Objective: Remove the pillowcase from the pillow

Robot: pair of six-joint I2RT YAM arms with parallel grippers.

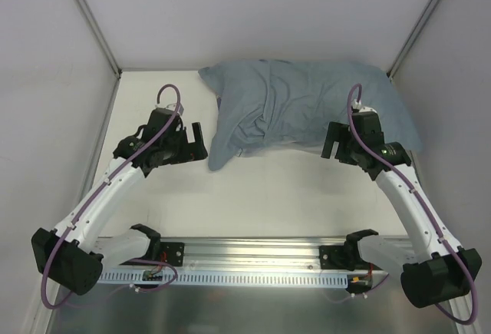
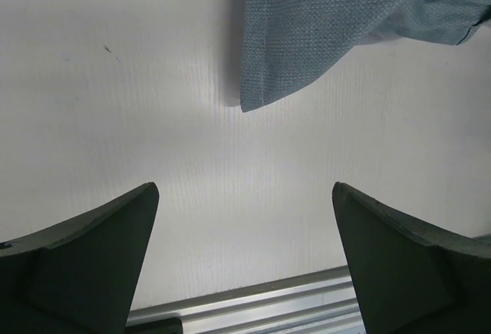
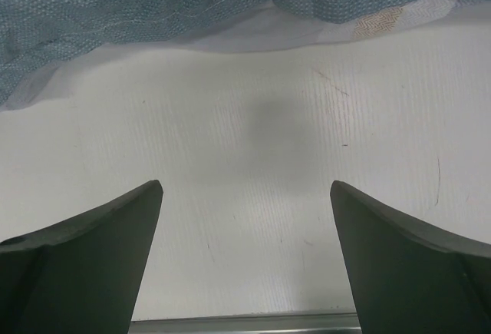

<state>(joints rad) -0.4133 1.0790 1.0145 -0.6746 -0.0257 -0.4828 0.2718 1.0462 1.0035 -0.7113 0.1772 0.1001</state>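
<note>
The grey-blue pillowcase (image 1: 307, 104) lies at the back of the table, wrinkled, still over the pillow. Only a thin white strip of the pillow (image 1: 267, 148) shows at the near open edge. In the right wrist view the pillowcase hem (image 3: 153, 4) runs along the top with white pillow fabric (image 3: 268, 33) peeking below it. In the left wrist view a pillowcase corner (image 2: 307, 27) hangs down at the top. My left gripper (image 1: 196, 143) is open and empty, just left of the near left corner. My right gripper (image 1: 328, 148) is open and empty, beside the near right edge.
The white table (image 1: 261, 196) is walled at the back and both sides. A metal rail (image 1: 253, 253) with the arm bases runs along the near edge.
</note>
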